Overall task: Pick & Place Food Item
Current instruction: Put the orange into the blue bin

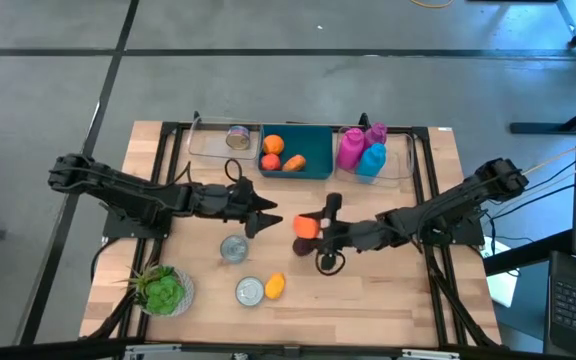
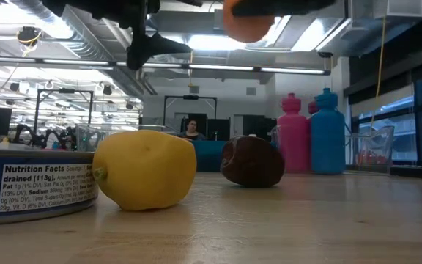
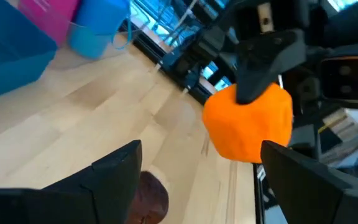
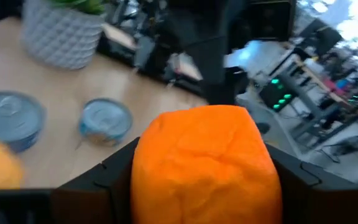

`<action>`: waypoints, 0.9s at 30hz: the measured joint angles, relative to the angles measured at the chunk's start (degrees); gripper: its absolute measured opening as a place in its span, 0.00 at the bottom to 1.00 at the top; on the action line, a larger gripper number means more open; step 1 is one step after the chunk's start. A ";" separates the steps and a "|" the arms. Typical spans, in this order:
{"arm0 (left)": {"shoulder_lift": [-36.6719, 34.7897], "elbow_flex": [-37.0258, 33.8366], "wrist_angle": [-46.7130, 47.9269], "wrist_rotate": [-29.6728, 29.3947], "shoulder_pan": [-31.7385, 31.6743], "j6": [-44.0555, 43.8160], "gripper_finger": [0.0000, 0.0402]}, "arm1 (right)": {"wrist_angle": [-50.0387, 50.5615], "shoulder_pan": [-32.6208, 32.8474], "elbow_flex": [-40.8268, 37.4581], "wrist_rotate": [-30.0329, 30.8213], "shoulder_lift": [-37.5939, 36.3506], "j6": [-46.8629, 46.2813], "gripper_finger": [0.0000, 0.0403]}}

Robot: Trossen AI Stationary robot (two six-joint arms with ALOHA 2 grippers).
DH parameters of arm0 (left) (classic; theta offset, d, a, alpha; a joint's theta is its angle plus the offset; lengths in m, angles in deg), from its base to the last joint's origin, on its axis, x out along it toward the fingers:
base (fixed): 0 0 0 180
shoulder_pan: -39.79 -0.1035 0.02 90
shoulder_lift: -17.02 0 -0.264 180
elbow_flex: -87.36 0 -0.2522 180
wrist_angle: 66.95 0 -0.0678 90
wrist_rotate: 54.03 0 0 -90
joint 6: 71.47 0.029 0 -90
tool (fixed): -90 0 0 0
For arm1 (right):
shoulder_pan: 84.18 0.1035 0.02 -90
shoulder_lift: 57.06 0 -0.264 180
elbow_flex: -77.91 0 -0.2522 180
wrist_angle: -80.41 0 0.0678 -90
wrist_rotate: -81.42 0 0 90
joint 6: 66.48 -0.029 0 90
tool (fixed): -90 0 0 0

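My right gripper point(image 1: 310, 226) is shut on an orange, blocky food item point(image 4: 204, 165), which it holds above the middle of the table. My left gripper point(image 1: 271, 214) stands open just left of it, its fingers apart with nothing between them. In the left wrist view the orange item point(image 3: 248, 124) shows a short way ahead of those fingers. A dark brown food item point(image 2: 252, 162) lies on the wood below the right gripper. The teal bin point(image 1: 313, 165) at the far edge holds orange food pieces point(image 1: 273, 146). My right gripper pinches the orange item by two opposite sides point(image 4: 146, 171), one finger point(image 4: 107, 177) on each. The fingers reach in nearly level from the table's right side. The item hangs clear of the table, well above the wood point(image 2: 247, 20).
Two cans point(image 1: 233, 248) point(image 1: 250, 290) and a yellow fruit point(image 1: 275, 285) lie at the near middle, and a potted plant point(image 1: 163, 290) stands at the near left. Clear bins flank the teal one: the left holds a can point(image 1: 238, 137), the right holds pink and blue bottles point(image 1: 361, 150).
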State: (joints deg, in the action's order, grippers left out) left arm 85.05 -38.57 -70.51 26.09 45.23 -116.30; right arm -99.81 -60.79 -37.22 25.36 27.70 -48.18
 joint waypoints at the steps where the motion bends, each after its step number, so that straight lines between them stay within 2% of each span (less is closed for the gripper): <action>1: 0.00 0.00 -0.47 -0.41 -0.01 -0.36 0.80 | -1.22 -0.48 0.00 0.42 0.08 0.69 0.61; 4: 0.80 0.00 -3.67 -0.41 -0.14 0.04 0.80 | -4.22 -2.58 0.02 -0.03 0.65 1.88 0.61; 10: 5.47 0.00 -12.26 6.72 -2.59 1.53 0.80 | -9.34 -6.51 0.02 -3.92 2.78 2.80 0.61; 14: 7.92 -0.21 -16.49 9.16 -4.52 4.61 0.80 | -11.21 -7.49 -0.06 -5.27 3.20 2.99 0.61; 22: 9.88 -0.20 -21.51 12.49 -8.55 6.32 0.80 | -11.74 -9.03 0.00 -5.26 3.14 2.68 0.61; 27: 9.90 0.27 -21.83 11.92 -8.92 6.93 0.80 | -11.51 -10.03 0.00 -7.23 3.03 3.15 0.61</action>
State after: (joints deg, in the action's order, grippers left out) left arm 94.95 -38.30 -92.34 38.01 36.30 -109.37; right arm -111.33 -70.82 -37.22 18.14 30.73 -45.02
